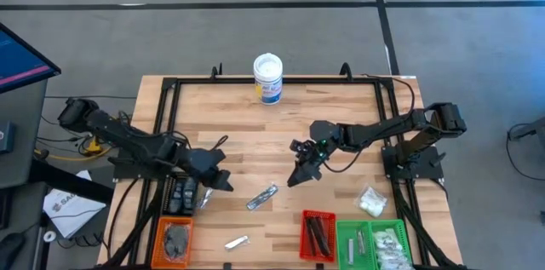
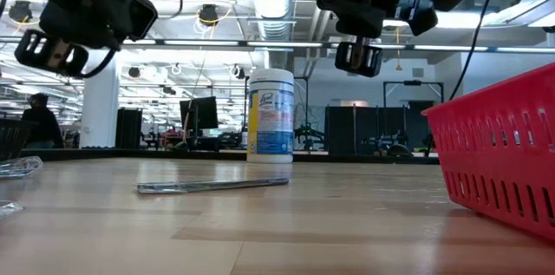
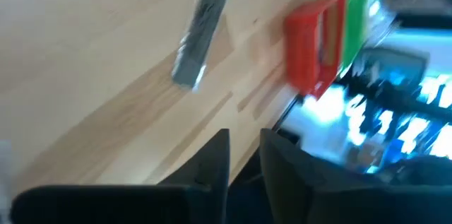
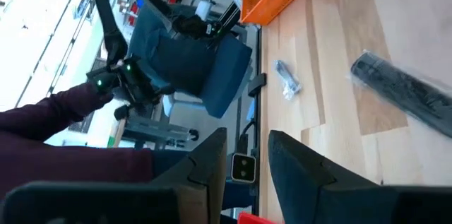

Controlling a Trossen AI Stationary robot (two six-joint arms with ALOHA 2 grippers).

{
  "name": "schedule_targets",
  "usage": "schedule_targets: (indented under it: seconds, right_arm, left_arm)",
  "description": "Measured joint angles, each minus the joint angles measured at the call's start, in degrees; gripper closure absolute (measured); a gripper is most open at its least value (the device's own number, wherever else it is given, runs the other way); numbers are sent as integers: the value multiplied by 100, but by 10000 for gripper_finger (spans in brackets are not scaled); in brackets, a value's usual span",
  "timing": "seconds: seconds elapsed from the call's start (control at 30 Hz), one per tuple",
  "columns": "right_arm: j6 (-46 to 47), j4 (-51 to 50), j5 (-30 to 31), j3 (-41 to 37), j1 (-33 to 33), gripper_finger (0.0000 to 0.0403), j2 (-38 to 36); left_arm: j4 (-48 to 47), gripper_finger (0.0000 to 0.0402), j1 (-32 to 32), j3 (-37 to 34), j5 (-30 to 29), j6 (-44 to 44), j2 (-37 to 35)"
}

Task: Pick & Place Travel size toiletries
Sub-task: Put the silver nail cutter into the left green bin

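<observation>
Silvery sachets (image 1: 261,197) lie flat mid-table (others fill the trays (image 1: 375,243)).

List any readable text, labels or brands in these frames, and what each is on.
No text can be read with certainty.
White tub: the blue and yellow label carries print, too small and blurred to read.
White sheet on the floor left of the table: dark lettering, cut off and too small to read.
Silvery sachet on the table: no legible print.
Orange tray, red tray, green tray: no markings visible.
</observation>
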Motion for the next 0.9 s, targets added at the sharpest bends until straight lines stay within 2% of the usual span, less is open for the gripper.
schedule_targets:
  seconds: [0.2,0.47,0.53,0.63,0.77,0.9]
  right_arm:
    - [294,20,254,-1,-185,316,0]
    - [725,30,927,-1,-455,329,0]
    - [776,30,1091,-1,-473,331,0]
    - [926,30,1370,-1,-470,332,0]
    - [1042,37,1542,-1,-451,332,0]
    - [1095,31,1547,-1,-453,332,0]
  left_arm:
    - [-786,390,287,0,1098,1060,2]
    - [-1901,401,284,0,1423,2277,2]
    - [-2185,401,229,10,1386,2639,3]
    - [-2922,401,119,231,1033,3192,106]
    - [-3791,401,-94,898,367,4067,468]
    - [-3948,401,-232,1608,-37,4842,1076]
